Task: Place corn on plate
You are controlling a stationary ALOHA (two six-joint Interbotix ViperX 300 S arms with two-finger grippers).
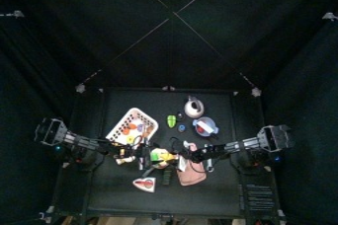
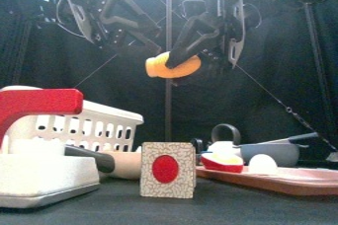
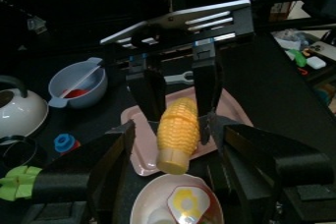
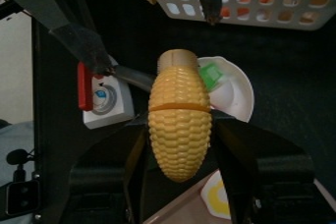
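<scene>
One ridged, tapered yellow corn [image 4: 179, 125] cob hangs lengthwise, clamped between the right gripper's [image 4: 180, 169] two smooth black jaws; whether the left gripper's [image 3: 178, 174] jaws grip it too I cannot tell.

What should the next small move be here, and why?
Probably lower the right claw toward the plate. It clamps the corn high above the table, the pink plate shows just beyond the cob underneath, and the left claw stands open, not gripping.

Dim overall: black curtains swallow the light. The corn [image 4: 179, 120] is evenly lit and sharp between the right end effector [image 4: 178, 174] jaws. The basket [image 2: 73, 130] beyond looks soft.
</scene>
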